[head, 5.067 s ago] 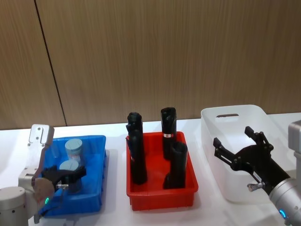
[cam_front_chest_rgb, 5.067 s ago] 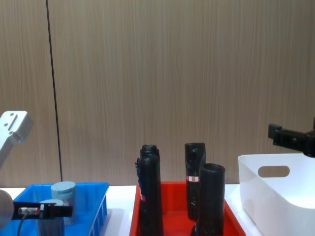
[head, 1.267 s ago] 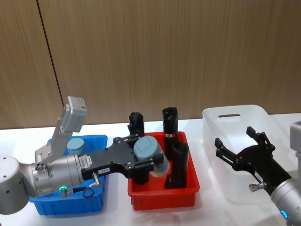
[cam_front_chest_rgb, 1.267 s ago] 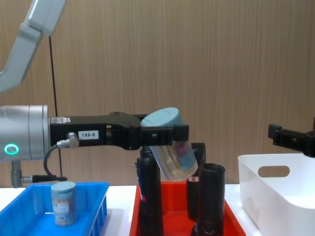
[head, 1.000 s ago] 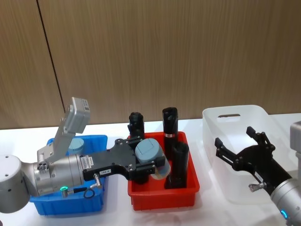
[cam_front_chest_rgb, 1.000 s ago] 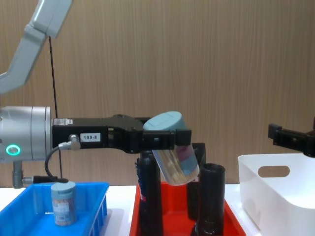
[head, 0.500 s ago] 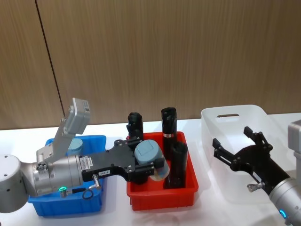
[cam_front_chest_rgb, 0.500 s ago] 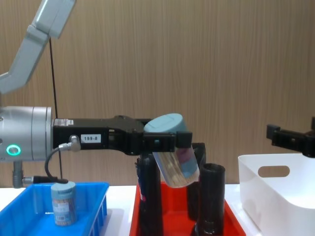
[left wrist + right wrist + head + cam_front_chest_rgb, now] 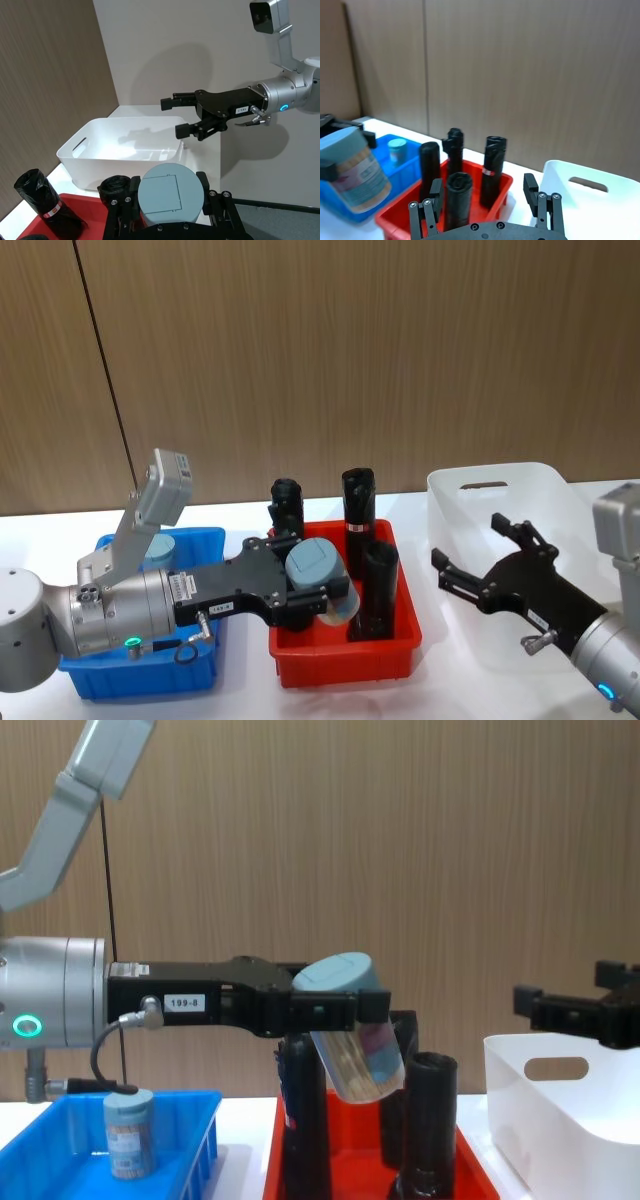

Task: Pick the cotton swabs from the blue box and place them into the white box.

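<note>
Though aloft, jar (image 9: 362,1055) among black tubes (image 9: 428,1120)

Glossy plastic blue box (image 9: 140,680), smooth white box (image 9: 470,502), clear plastic cotton swabs (image 9: 358,1055), wood-grain wall (image 9: 400,360)

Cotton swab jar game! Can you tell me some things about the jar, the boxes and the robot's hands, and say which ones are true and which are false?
1. The left gripper holds a cotton swab jar above the red tray. True.
2. The held jar stands straight up. False: it is tilted.
3. The blue box is empty. False: a second jar stands in it.
4. The right gripper has its jaws open. True.
5. The white box has a jar inside. False: it holds nothing.
</note>
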